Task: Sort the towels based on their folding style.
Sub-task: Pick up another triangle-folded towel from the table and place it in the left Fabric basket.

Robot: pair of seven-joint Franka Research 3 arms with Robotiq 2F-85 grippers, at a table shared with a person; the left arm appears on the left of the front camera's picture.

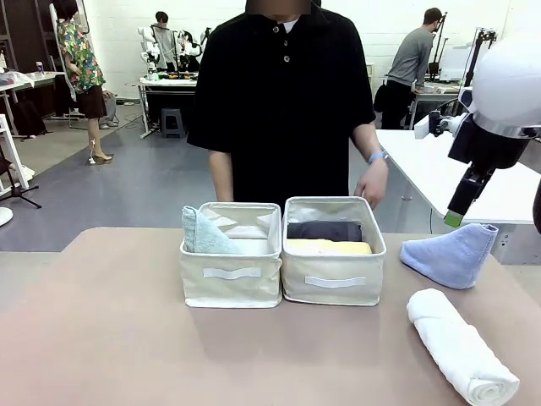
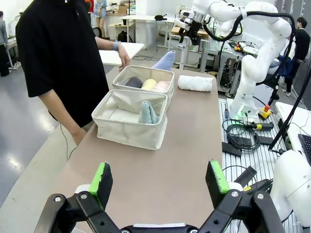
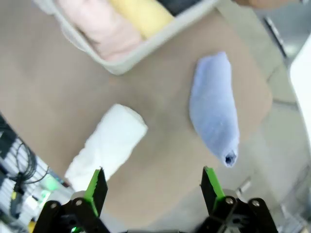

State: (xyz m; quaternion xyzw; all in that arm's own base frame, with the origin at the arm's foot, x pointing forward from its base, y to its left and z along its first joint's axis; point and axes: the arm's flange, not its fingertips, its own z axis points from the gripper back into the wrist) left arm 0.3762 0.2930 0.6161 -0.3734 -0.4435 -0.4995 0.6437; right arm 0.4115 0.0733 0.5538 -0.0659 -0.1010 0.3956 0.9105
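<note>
Two towels are lying loose on the tabletop's right: light blue cone (image 1: pixel 452 254), far; white roll (image 1: pixel 461 347), near. Right gripper (image 3: pixel 153 187) is hovering above the cone, fingers apart; left gripper (image 2: pixel 160 182) is hanging leftward, likewise spread. Advice: straddling the cone's thick middle, then delivering to the left basket (image 1: pixel 230 288) beside the grey-green cone (image 1: pixel 203 233).

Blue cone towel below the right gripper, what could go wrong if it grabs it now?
The light blue towel lies near a corner of the table, so the open right gripper may nudge it off the edge. A pinch at its soft tip might undo the cone fold. The person's hand rests by the right basket, perhaps in the carrying path.
</note>
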